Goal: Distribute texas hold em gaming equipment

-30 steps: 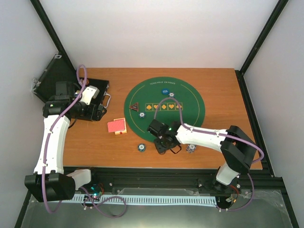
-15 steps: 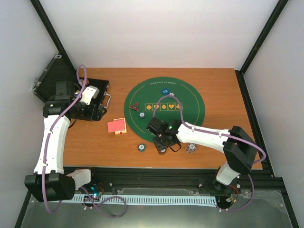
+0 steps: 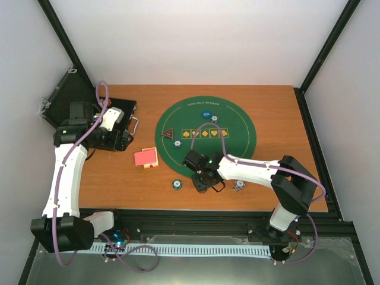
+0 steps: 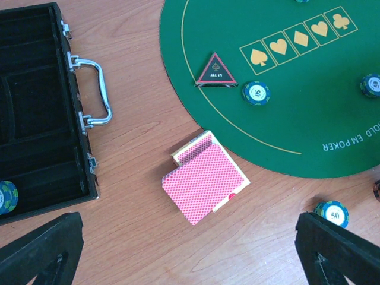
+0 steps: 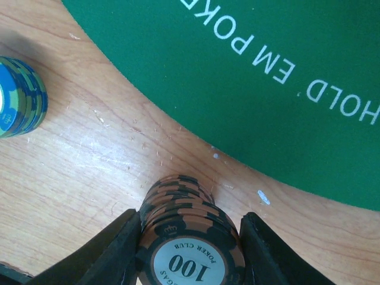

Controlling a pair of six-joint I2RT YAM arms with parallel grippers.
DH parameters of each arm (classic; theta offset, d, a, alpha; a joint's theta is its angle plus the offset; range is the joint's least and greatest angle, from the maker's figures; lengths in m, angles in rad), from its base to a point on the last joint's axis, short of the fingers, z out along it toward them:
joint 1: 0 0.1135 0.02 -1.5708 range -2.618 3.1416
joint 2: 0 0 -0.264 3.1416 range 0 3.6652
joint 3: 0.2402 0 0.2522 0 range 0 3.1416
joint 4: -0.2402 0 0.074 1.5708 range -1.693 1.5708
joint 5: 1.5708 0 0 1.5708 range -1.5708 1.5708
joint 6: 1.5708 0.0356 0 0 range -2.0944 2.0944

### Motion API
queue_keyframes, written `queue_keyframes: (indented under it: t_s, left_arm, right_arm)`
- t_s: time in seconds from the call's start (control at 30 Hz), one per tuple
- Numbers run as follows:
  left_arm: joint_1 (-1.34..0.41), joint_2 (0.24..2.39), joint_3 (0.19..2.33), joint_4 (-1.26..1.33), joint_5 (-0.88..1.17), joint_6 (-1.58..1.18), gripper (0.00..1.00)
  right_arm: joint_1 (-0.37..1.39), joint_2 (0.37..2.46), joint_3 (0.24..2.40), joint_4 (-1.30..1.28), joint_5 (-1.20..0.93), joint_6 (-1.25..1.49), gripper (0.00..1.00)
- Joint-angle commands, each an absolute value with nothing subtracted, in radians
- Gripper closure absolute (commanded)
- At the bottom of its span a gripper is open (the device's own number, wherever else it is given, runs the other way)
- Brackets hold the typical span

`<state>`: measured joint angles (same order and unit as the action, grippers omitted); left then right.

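My right gripper (image 3: 200, 181) (image 5: 190, 256) is shut on a stack of brown-and-black "100" poker chips (image 5: 185, 234), on the wood just off the near edge of the green mat (image 3: 237, 142). Its fingers (image 5: 113, 252) press both sides of the stack. My left gripper (image 3: 122, 141) (image 4: 190, 261) is open and empty, above the wood near the red-backed card deck (image 4: 205, 178) (image 3: 146, 158). The dark triangular marker (image 4: 216, 71) (image 3: 169, 133) and blue round marker (image 3: 206, 114) lie on the mat. Blue-green chips (image 4: 256, 92) (image 4: 331, 214) (image 5: 18, 98) lie around.
The open black case (image 4: 35, 113) (image 3: 116, 122) with a metal handle (image 4: 98, 89) lies at the left, with a blue-green chip (image 4: 6, 196) and an orange round piece inside. Chip stacks stand near the table's front edge (image 3: 176, 184) (image 3: 238, 186). Another chip (image 3: 213, 118) sits by the blue marker.
My right gripper has hardly moved. The left arm has not moved.
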<state>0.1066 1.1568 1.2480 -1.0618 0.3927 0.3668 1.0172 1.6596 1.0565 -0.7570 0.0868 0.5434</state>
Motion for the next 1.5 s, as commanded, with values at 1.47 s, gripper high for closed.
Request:
queue_keyframes:
  t_s: [1.47]
  left_arm:
    - [0.112,1.150,1.255,-1.042,0.399,0.368,0.00]
  right_arm:
    - [1.028,1.639,1.210,-0.855,0.111,0.508,0.57]
